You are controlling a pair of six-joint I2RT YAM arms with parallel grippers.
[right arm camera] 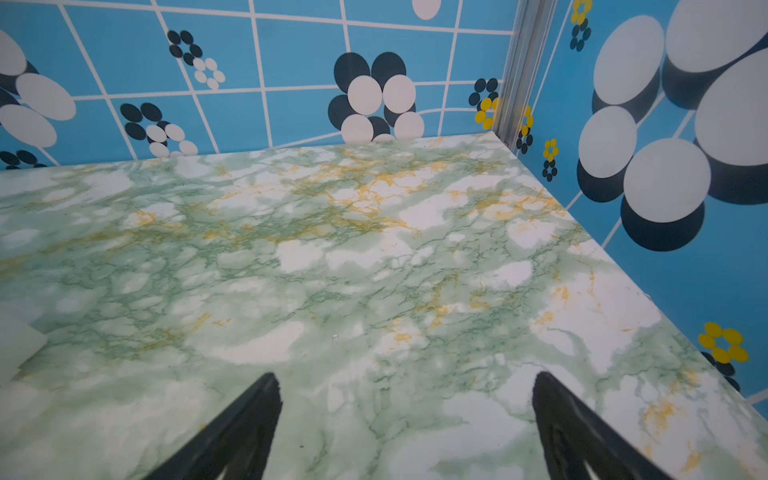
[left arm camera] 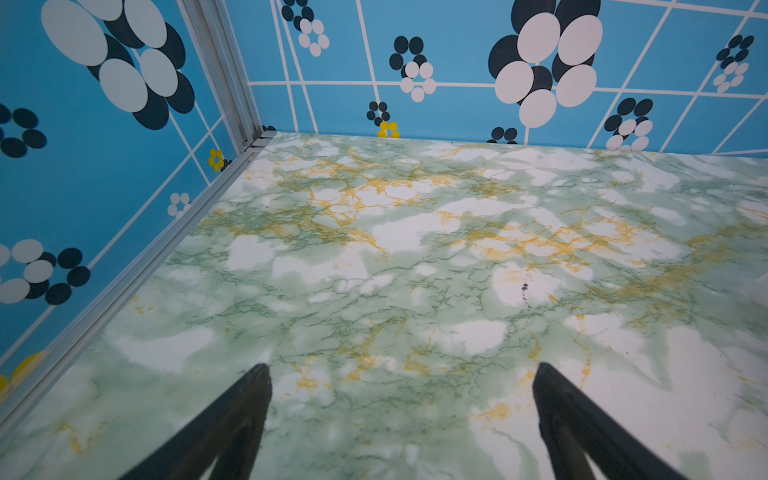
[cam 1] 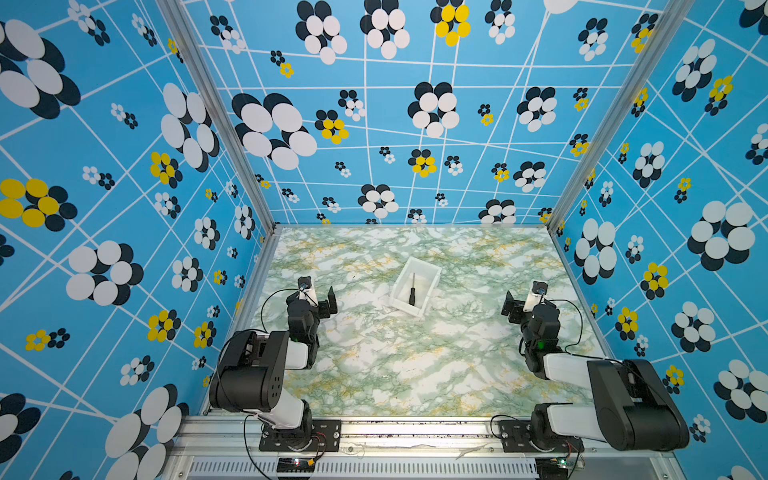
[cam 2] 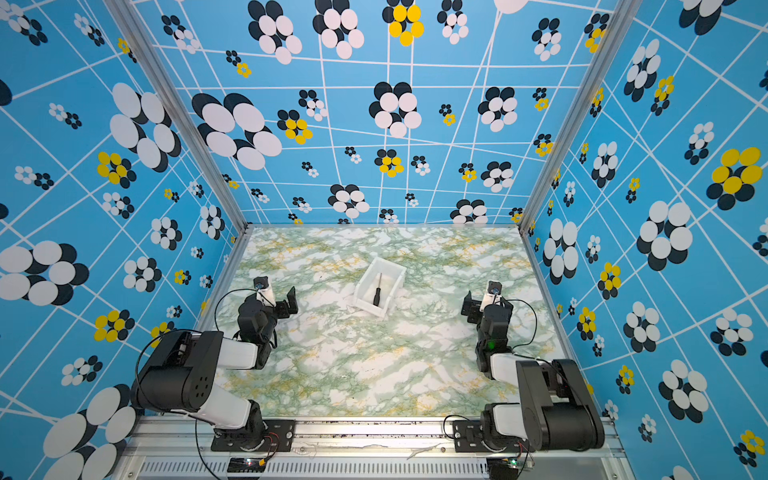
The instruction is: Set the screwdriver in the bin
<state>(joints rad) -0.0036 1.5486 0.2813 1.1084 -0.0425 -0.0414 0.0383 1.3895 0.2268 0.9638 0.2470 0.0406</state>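
The white bin [cam 1: 409, 311] [cam 2: 370, 309] stands on the marble-patterned table, a little behind the middle, in both top views. The black-handled screwdriver [cam 1: 412, 293] [cam 2: 377, 295] lies flat inside it, shaft pointing toward the back wall. My left gripper [cam 1: 316, 300] [left arm camera: 401, 368] hovers open and empty to the left of the bin, well apart from it. My right gripper [cam 1: 523, 301] [right arm camera: 405, 376] is open and empty to the right of the bin, also apart. A pale corner of the bin [right arm camera: 18, 345] shows at the edge of the right wrist view.
Blue flower-patterned walls [cam 1: 374, 124] close in the table on three sides, with aluminium posts at the back corners. Both arm bases sit on the metal rail [cam 1: 415, 428] along the front edge. Bare marble surface [cam 1: 395, 365] lies between the arms.
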